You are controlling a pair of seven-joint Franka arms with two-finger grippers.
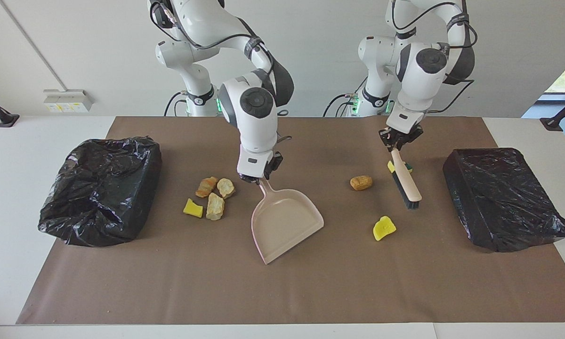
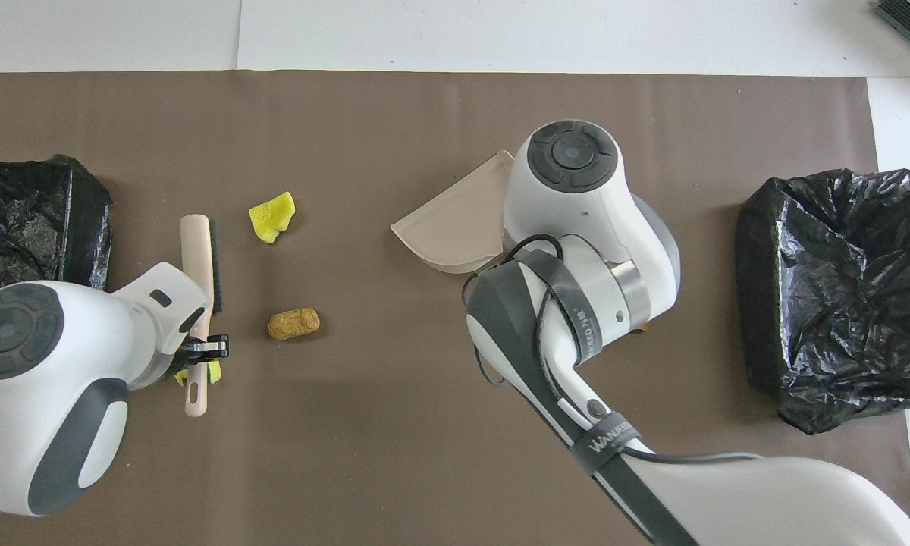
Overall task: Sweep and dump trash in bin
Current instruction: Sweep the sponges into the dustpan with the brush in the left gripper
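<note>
My right gripper [image 1: 259, 178] is shut on the handle of a pink dustpan [image 1: 285, 223], which lies slanted beside a cluster of trash [image 1: 215, 197]: tan lumps and one yellow sponge scrap. In the overhead view the right arm covers that gripper and the cluster, and only the dustpan [image 2: 455, 227] shows. My left gripper [image 1: 398, 141] is shut on the handle of a beige brush [image 1: 407, 183], over a green-and-yellow sponge [image 1: 401, 165] that the brush partly hides. A tan lump [image 1: 361, 182] and a yellow sponge piece [image 1: 384, 228] lie apart nearby. The open black-bagged bin [image 1: 101, 188] stands at the right arm's end.
A flat box wrapped in black plastic [image 1: 504, 197] sits at the left arm's end of the table. A brown mat [image 1: 282, 292] covers the work area, with white table around it. From above, the brush [image 2: 197, 265] lies beside the yellow piece [image 2: 271, 216] and the tan lump [image 2: 294, 323].
</note>
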